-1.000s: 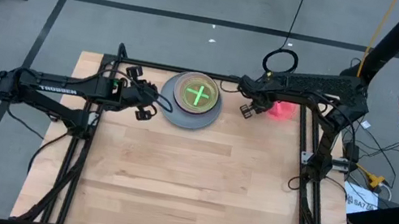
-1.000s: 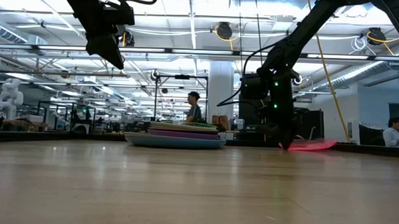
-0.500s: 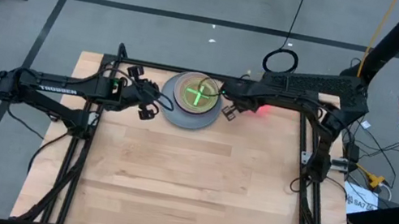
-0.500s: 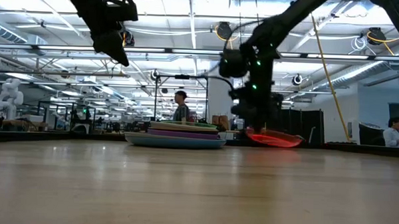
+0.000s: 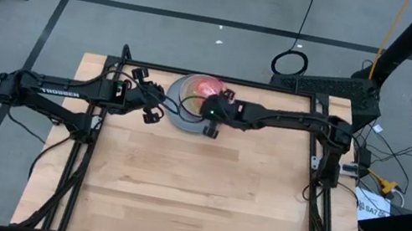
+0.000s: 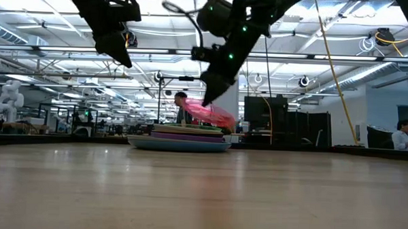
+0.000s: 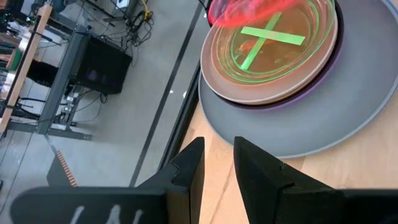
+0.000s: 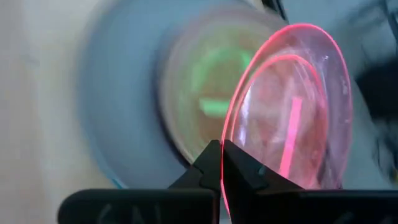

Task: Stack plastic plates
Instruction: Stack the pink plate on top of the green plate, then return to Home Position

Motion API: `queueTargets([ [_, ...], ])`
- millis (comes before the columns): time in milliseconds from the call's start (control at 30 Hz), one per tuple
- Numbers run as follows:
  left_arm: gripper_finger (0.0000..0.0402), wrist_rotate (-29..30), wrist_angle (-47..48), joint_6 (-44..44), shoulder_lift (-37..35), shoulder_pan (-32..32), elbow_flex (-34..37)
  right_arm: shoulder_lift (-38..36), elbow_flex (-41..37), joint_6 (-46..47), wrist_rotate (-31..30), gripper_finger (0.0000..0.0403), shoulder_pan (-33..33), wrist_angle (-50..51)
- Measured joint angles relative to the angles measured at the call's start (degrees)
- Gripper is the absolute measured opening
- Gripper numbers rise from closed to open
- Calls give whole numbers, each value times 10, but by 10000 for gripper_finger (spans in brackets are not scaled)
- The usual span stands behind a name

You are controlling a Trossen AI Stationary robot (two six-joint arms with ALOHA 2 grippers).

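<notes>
Your right gripper (image 6: pixel 211 94), pinching the pink-red plate (image 6: pixel 211 115) by its rim, hangs tilted over the stack (image 5: pixel 195 105) at the surface's far edge; next, level and release it. Left gripper (image 5: pixel 157 112) waits narrow beside the stack.

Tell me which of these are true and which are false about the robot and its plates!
1. The right gripper holds a pink plate. True.
2. The pink plate lies flat on the table. False: it is tilted in the air, above the stack of plates.
3. The top plate of the stack, the green plate, shows a green cross. True.
4. The left gripper holds a plate too. False: it holds nothing and waits beside the stack.
5. The biggest plate is on top of the stack. False: the big grey plate lies under the smaller ones.
</notes>
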State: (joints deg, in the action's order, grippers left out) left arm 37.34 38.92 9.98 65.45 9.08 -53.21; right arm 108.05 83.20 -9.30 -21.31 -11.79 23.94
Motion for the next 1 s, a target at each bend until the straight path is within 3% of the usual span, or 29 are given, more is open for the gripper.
queueTargets([
  [133,92,0,0,0,0,0,0,6,0,-54,20,6,18,-58],
  [267,92,0,0,0,0,0,0,11,0,-77,20,35,21,-80],
  [567,92,0,0,0,0,0,0,12,0,26,18,122,8,-73],
  [667,92,0,0,0,0,0,0,12,0,59,24,130,10,-73],
  [833,92,0,0,-1,0,0,0,12,-29,86,108,132,11,-121],
  [1000,92,0,-1,-6,0,0,0,12,-107,88,111,132,10,-224],
])
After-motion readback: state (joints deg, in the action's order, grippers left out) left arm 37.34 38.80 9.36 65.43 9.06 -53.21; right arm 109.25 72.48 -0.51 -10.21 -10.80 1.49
